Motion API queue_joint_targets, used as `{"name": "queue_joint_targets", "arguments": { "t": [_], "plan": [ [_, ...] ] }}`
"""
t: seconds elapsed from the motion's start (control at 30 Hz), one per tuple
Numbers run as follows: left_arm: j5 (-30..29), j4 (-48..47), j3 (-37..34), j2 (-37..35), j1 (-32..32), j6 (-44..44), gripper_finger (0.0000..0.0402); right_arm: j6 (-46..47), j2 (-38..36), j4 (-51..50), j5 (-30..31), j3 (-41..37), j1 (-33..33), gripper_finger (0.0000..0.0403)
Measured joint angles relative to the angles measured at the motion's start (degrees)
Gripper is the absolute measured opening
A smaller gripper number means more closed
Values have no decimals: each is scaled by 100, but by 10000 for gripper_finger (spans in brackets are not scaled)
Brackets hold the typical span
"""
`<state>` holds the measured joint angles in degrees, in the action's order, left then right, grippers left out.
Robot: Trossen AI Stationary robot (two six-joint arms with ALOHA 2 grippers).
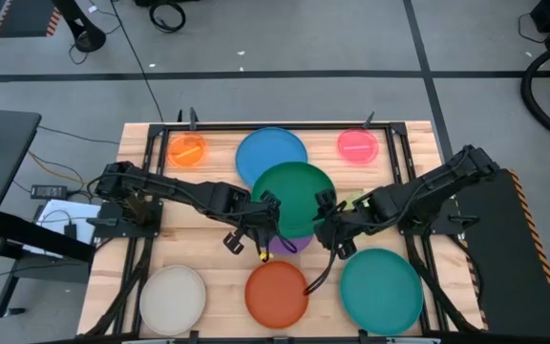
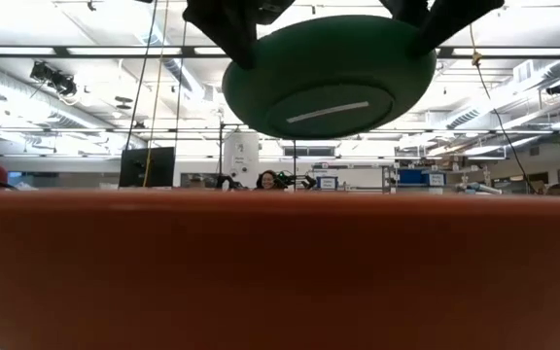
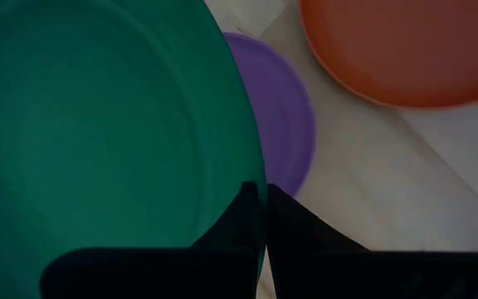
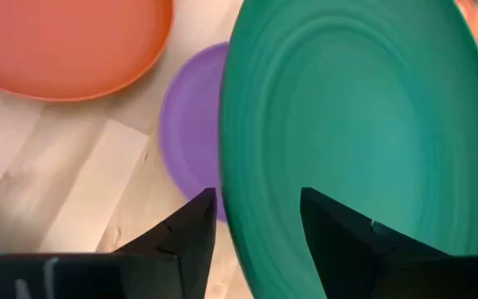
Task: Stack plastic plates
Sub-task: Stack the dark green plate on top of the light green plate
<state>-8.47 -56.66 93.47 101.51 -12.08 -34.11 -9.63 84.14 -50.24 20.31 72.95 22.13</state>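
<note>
A large dark green plate (image 1: pixel 294 196) hangs in the air over the table's middle, between my two grippers. My left gripper (image 1: pixel 261 218) is shut on its left rim and my right gripper (image 1: pixel 330 218) is closing on its right rim. The low view shows the green plate's underside (image 2: pixel 329 83) well above the table. Below it lies the purple plate (image 3: pixel 285 124), flat on the wood and half covered in the high view. Just beyond the green plate's far edge rests the blue plate (image 1: pixel 267 153). My left gripper (image 3: pixel 260 198) pinches the green plate's left rim (image 3: pixel 251 170) between its two fingers, coming down from the table's left. The plate is lifted clear. My right gripper (image 4: pixel 256 203) is closing on the opposite rim (image 4: pixel 231 178), one finger (image 4: pixel 334 228) over the plate's upper face and one (image 4: pixel 191 228) outside it, coming from the right.
The orange-red plate (image 1: pixel 277 292), teal plate (image 1: pixel 381 290) and cream plate (image 1: pixel 173 298) lie along the near edge. The small orange plate (image 1: pixel 187 149) and pink plate (image 1: pixel 358 145) sit at the far edge. Only a pale sliver (image 1: pixel 351 200) of the lime plate shows. The orange-red rim (image 2: pixel 280 262) blocks the low view.
</note>
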Motion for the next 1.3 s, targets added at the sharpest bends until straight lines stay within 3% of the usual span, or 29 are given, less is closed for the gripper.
{"name": "queue_joint_targets", "arguments": {
  "t": [0.23, 0.5, 0.63, 0.97, 1.13, 1.3],
  "plan": [
    [-207, 51, 0, 0, 71, 254, 21, 44, -33, 20, -92, 1, -135, 124],
    [-900, 16, -2, 48, 59, 465, 23, -121, 61, 42, -474, -4, -411, 16],
    [-1298, 9, -2, 46, 77, 968, 58, -89, 57, 66, -384, -4, -455, 19],
    [-1305, -939, 4, -355, 90, 2114, 208, -23, -16, -99, -216, -4, -448, 13],
    [-1284, -1425, -24, -1219, 177, 2855, 223, 670, -240, -635, -119, -5, -460, 13],
    [-1639, -639, -713, -2619, 453, 3093, 206, 2050, -207, -1901, -197, 626, -226, 13]
  ]
}}
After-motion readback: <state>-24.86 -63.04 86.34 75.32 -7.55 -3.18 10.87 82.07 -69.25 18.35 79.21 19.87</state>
